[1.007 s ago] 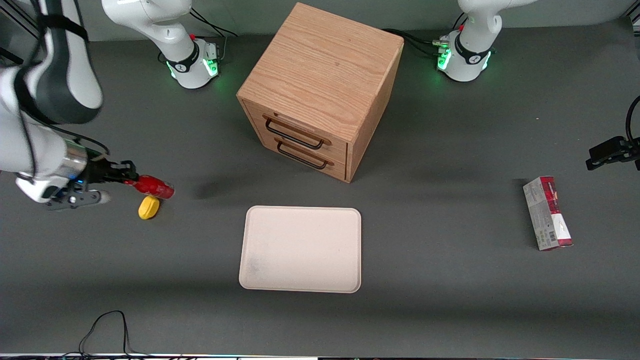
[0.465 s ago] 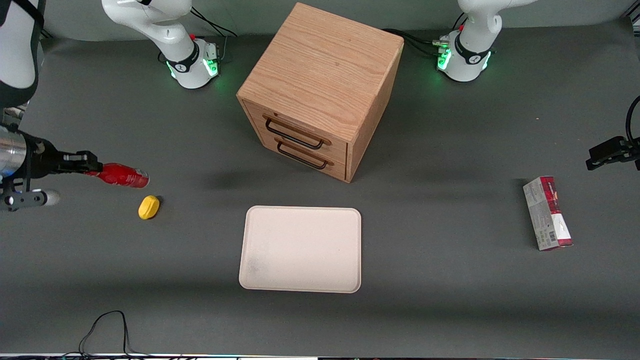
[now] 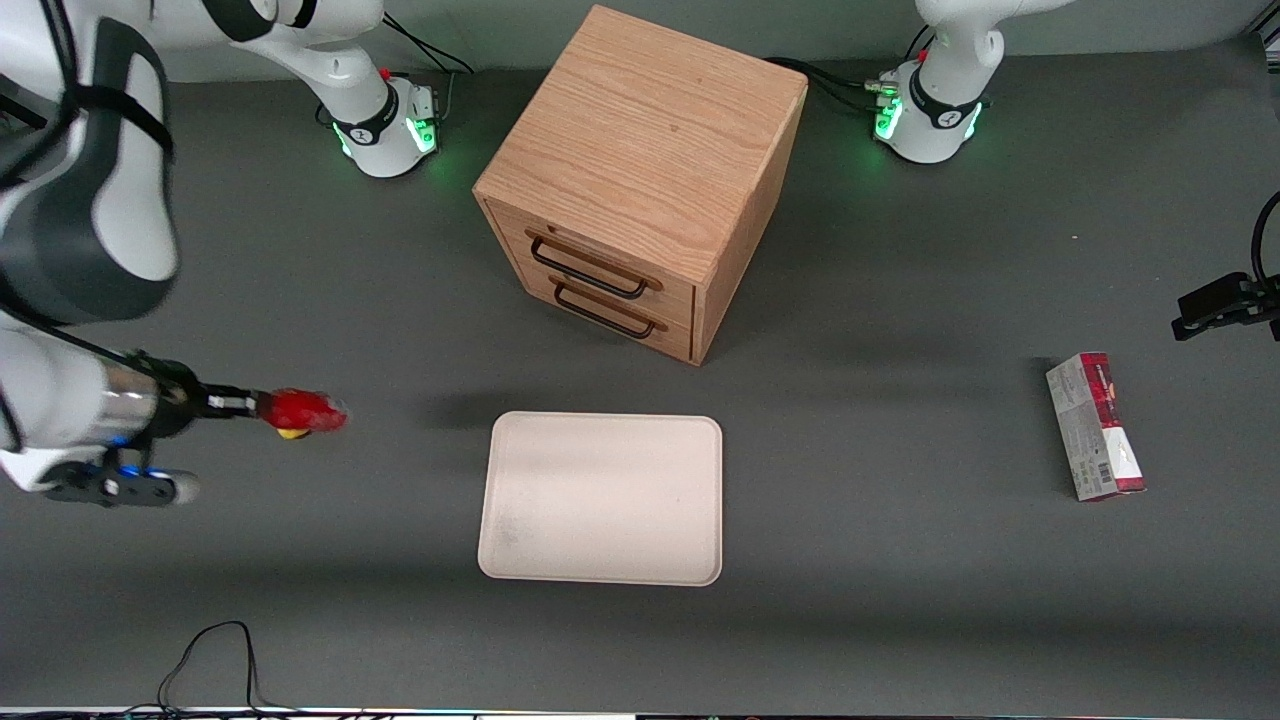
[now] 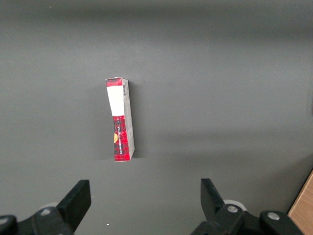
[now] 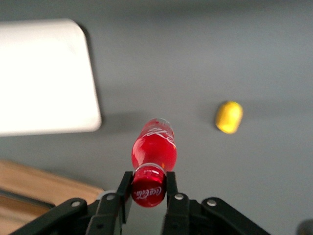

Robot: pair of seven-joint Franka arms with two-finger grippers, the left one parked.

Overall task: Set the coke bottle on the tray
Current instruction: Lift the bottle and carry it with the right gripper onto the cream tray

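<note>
My right gripper [image 3: 262,407] is shut on the cap end of the small red coke bottle [image 3: 303,411], which it holds upright above the table at the working arm's end. In the right wrist view the gripper [image 5: 148,187] has both fingers clamped on the red cap, and the coke bottle [image 5: 154,147] points away from the camera. The cream-white tray [image 3: 601,497] lies flat at the table's middle with nothing on it, well apart from the bottle. The tray [image 5: 44,76] also shows in the right wrist view.
A yellow lemon-like lump [image 3: 291,433] peeks out from behind the held bottle; the lump [image 5: 229,117] lies on the table. A wooden drawer cabinet [image 3: 640,170] stands farther from the front camera than the tray. A red-and-white carton [image 3: 1094,425] lies toward the parked arm's end.
The gripper with the bottle swung away toward the table's end, then came back and nearer the front camera; the bottle now hides part of the yellow lump in the front view.
</note>
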